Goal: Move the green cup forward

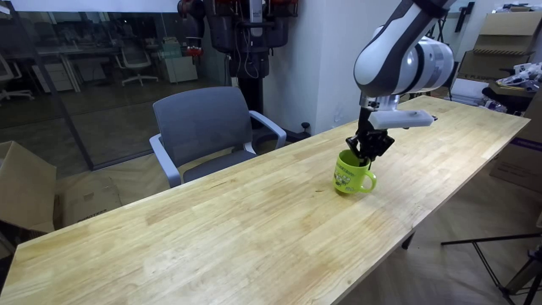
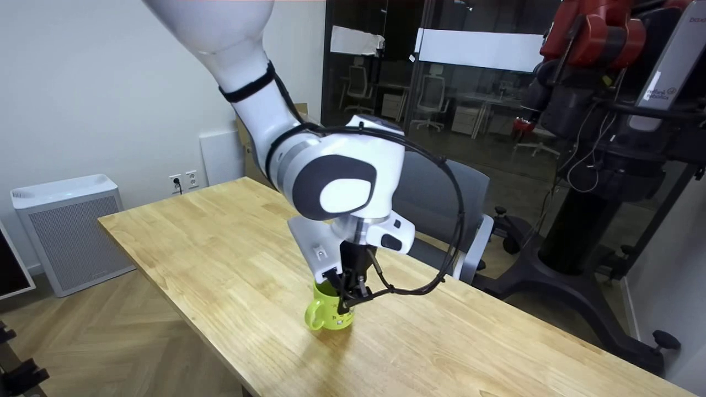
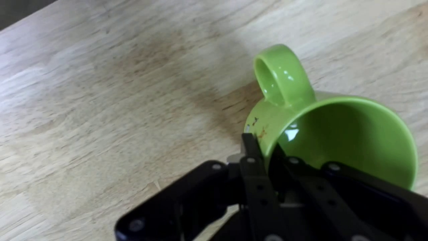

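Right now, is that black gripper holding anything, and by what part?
The gripper pinches the round lime-green mug by its rim, one finger inside, one outside.

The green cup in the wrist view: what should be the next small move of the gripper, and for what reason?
Probably the gripper should ease the green cup a little forward, jaws shut, low over the table: one finger is outside the cup and one inside, its wall pinched between them. Whether the cup touches the table I cannot tell.
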`<state>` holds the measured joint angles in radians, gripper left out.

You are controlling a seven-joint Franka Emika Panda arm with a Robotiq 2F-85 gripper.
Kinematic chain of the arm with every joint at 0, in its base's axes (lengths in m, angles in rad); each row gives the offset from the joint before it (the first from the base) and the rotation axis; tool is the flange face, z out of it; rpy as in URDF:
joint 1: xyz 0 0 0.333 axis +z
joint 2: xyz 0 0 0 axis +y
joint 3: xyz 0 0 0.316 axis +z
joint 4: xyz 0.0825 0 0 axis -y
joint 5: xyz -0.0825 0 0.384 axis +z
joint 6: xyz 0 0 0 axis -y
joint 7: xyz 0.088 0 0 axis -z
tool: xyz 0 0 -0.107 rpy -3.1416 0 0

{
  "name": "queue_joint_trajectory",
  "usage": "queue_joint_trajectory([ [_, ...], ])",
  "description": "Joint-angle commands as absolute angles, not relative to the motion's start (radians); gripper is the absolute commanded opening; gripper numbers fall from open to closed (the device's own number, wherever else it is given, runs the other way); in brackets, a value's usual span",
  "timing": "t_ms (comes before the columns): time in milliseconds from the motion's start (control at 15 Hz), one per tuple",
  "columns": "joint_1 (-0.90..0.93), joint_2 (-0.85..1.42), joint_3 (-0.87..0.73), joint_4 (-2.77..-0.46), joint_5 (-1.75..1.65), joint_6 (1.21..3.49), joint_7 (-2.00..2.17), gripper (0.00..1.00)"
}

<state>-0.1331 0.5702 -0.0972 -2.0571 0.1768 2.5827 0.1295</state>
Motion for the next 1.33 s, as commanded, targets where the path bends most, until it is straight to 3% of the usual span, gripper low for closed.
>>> queue_joint_trajectory([
  [0,-0.113,0.663,-0.117,-1.887,0.176,2.488,0.230,0.03],
  [533,-0.081,0.821,-0.101,-1.606,0.164,2.251,0.275,0.03],
  [1267,-0.053,0.899,-0.105,-1.452,0.155,2.195,0.284,0.03],
])
